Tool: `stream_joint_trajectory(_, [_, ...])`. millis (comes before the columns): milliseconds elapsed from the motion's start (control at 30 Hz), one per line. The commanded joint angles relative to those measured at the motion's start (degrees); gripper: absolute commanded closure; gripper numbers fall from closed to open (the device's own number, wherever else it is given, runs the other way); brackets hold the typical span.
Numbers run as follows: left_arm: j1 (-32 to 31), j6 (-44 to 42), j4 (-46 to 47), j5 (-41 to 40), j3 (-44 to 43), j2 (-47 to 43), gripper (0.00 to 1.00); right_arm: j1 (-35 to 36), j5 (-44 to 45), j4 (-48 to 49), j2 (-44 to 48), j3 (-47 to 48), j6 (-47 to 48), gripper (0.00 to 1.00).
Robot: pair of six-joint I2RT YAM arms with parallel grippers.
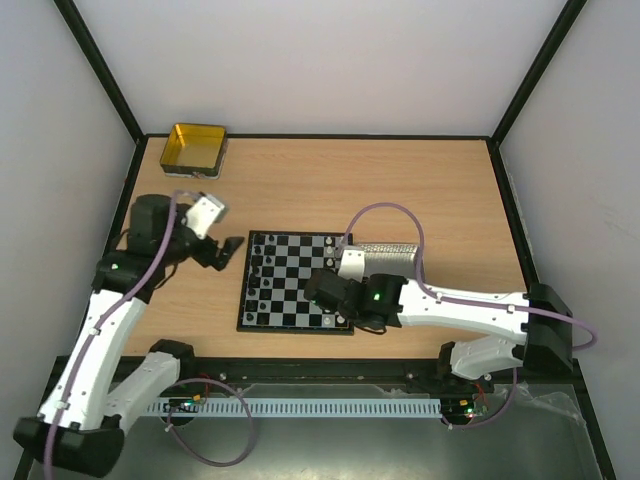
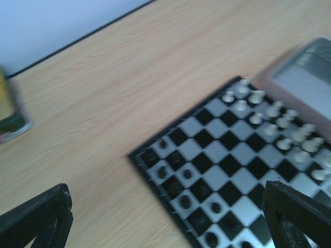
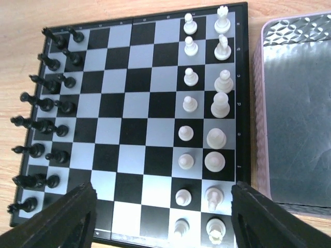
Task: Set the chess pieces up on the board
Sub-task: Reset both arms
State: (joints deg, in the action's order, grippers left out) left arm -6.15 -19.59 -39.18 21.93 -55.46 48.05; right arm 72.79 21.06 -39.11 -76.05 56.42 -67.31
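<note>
Seen from above, a wooden table (image 1: 400,180) with the board (image 1: 297,280) at the centre of the frame. A grey metal tray (image 1: 392,250) touches the board's right edge, and a gold tin (image 1: 195,147) sits far off in the upper left corner.

My left claw (image 1: 228,250) hangs just left of the board, spread wide with nothing in it. My right claw (image 3: 165,219) hovers over the right part of the board. In its own wrist view the fingers stand well apart at the lower corners of the frame, holding nothing.

In that view the black pieces (image 3: 46,108) fill two files down the left side of the frame. The white pieces (image 3: 207,119) fill two files on the right, next to the tray. Every piece looks to be in place, so I judge the setup complete or nearly so.

There is little risk now in my own retreat. My right claw's fingers are well above the white pieces (image 3: 214,196). A sideways pull, like a straight lift, would clear them. They are tiny and light, so one knock might scatter its neighbours too. If my left claw swung right, it could sweep the black files. I cannot tell whether each black piece sits centred on its square.
</note>
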Motion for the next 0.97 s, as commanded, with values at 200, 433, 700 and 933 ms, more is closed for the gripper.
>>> stream_joint_trajectory(200, [-14.8, 2.8, -4.2, -2.2, -2.5, 5.7, 0.01, -1.8, 0.7, 1.3, 7.2, 1.0, 5.0, 0.24])
stream_joint_trajectory(433, [-20.5, -0.8, -6.9, -3.1, -2.8, 7.8, 0.01, -1.7, -0.7, -3.3, 8.6, 2.5, 7.2, 0.24])
stream_joint_trajectory(700, [-21.7, -2.1, -7.9, -1.1, -3.0, 8.3, 0.01, -1.8, -5.2, -5.2, 8.7, 1.3, 10.8, 0.25])
stream_joint_trajectory(933, [-21.8, -1.7, -7.6, -1.5, -3.1, 7.8, 0.01, -1.7, -4.9, -6.6, 10.0, 0.6, 10.8, 0.26])
